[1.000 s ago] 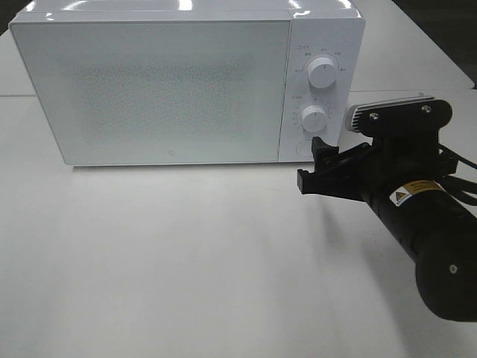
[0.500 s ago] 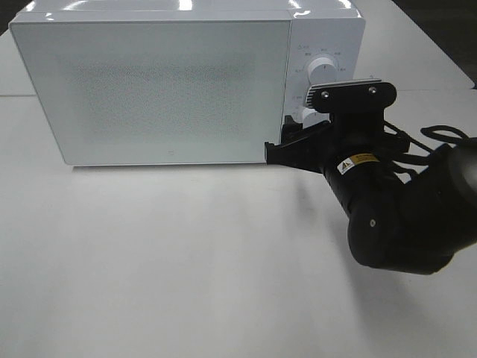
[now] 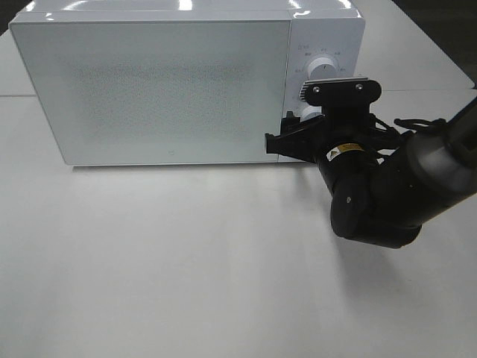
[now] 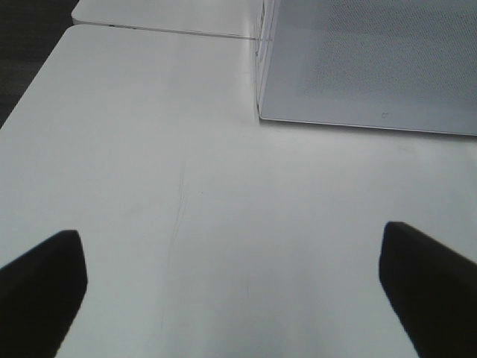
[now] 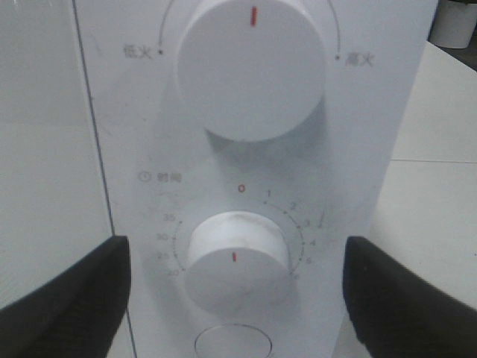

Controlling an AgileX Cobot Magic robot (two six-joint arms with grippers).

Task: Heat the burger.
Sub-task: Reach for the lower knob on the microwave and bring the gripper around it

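White table (image 3: 186, 283), closed microwave (image 3: 149, 82), right gripper (image 3: 279, 138) wide at dials (image 5: 235, 272), left gripper (image 4: 229, 246) wide, floor (image 4: 22, 52) seemingly dark.

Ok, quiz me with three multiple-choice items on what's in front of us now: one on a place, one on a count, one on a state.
1. Where is the right gripper?
A) at the microwave's control panel, by the lower knob
B) above the roof
C) over bare table, far off
2. How many round knobs does the panel carry?
A) one
B) two
C) four
3. The microwave door is:
A) wide open
B) ajar
C) shut
Answers: 1 A, its open jaws flank the lower knob in the right wrist view; 2 B, an upper knob and the lower knob; 3 C, the door sits flush with the panel.
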